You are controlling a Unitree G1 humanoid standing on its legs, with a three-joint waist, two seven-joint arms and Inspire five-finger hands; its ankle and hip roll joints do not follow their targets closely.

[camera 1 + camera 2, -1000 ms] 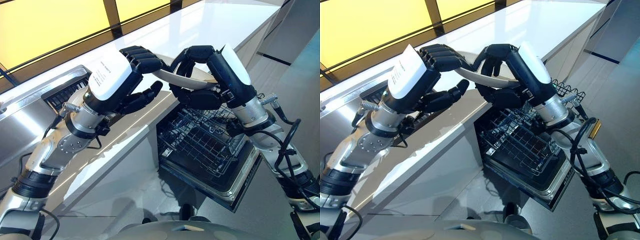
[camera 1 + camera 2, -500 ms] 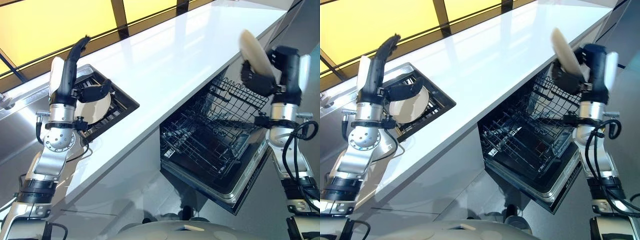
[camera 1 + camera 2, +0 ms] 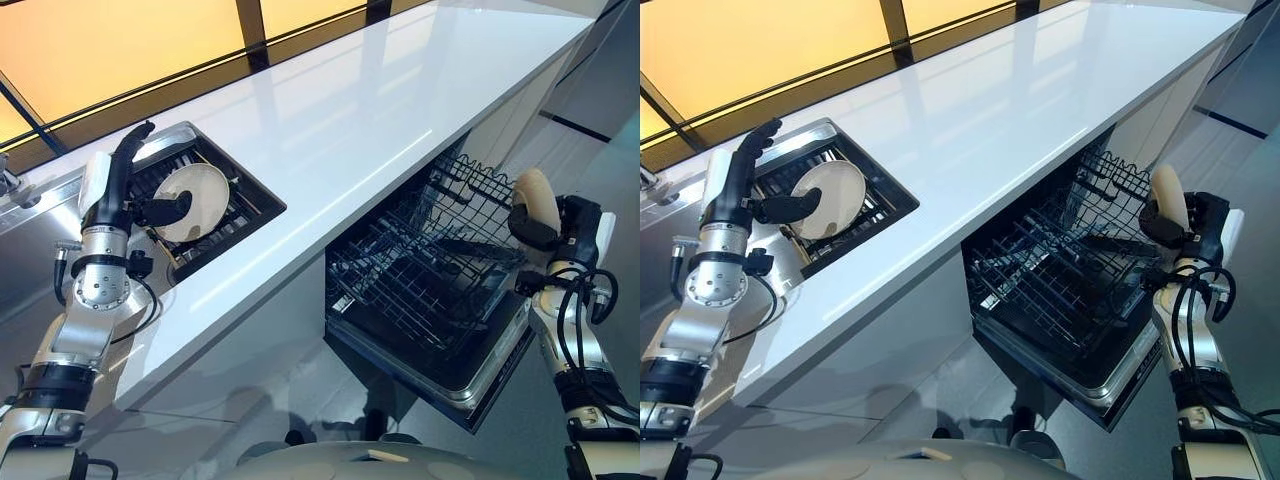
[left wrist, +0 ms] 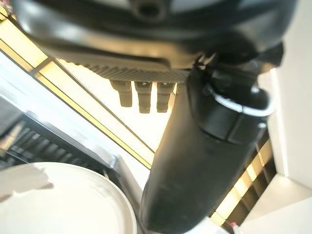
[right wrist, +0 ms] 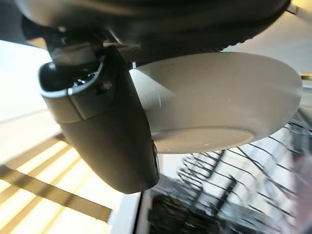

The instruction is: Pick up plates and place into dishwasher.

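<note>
**A:** Left hand (image 3: 118, 190) first — what is it doing?

**B:** It is raised over the sink (image 3: 255, 200) set into the white counter (image 3: 340, 110), fingers (image 3: 745, 160) straight and pointing up, thumb stretched out sideways across the front of a plate (image 3: 200, 200). Call it open; nothing is gripped. Whether the thumb actually touches the plate is hard to judge from the head views, and the left wrist view shows the thumb just above the pale rim without settling it.

**A:** And that plate?

**B:** Cream-coloured, round, lying flat on the dark rack (image 3: 875, 205) inside the sink, its face turned up.

**A:** Moving right?

**B:** The long counter runs past the amber window panels (image 3: 120, 40). Beneath its front edge the dishwasher (image 3: 470, 375) stands open, door down, with its wire basket (image 3: 420, 280) pulled out.

**A:** The right hand?

**B:** The right hand (image 3: 545, 228) is at the far right, just past the basket's outer end. Its fingers and thumb are curled round a second plate (image 3: 1167, 198), held on edge and sticking up above the hand. In the right wrist view that plate's (image 5: 229, 102) pale underside sits against the palm, thumb lying across it, basket wires below.
</note>
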